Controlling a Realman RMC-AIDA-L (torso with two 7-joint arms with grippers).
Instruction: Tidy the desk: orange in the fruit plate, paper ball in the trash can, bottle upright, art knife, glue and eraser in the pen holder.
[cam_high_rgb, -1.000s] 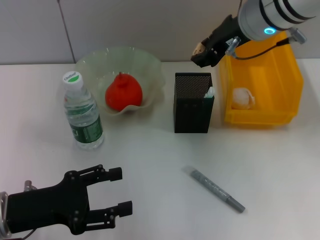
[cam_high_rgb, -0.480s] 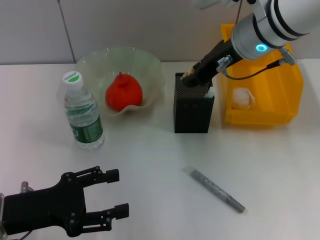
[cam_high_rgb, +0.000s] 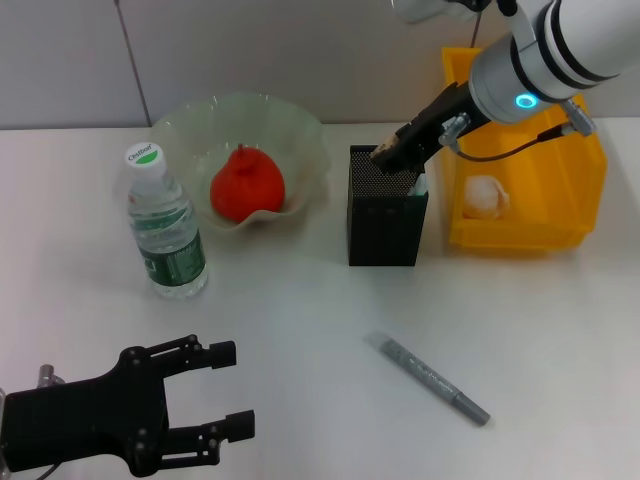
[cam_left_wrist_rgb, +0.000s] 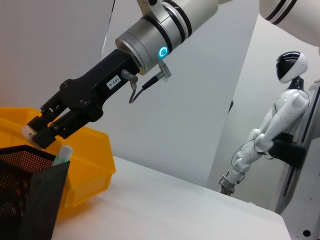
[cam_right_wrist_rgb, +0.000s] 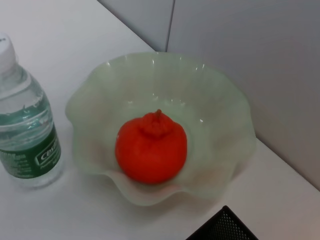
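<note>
White desk carries the work, with a grey wall behind. Right gripper hangs over the open top of the black mesh holder, jaws closed on a small pale item that sits at the fingertips, directly above the holder's rim; it looks like the eraser, though this cannot be confirmed. A white-and-green stick stands in the holder just below the jaws. Paper ball lies in the yellow bin, just beyond the holder from the jaws. Orange sits in the green plate, well apart from the jaws. Bottle stands upright beside the plate. Knife lies flat on the desk, in front of the holder. Left gripper is parked low at the near edge, jaws open and empty.
</note>
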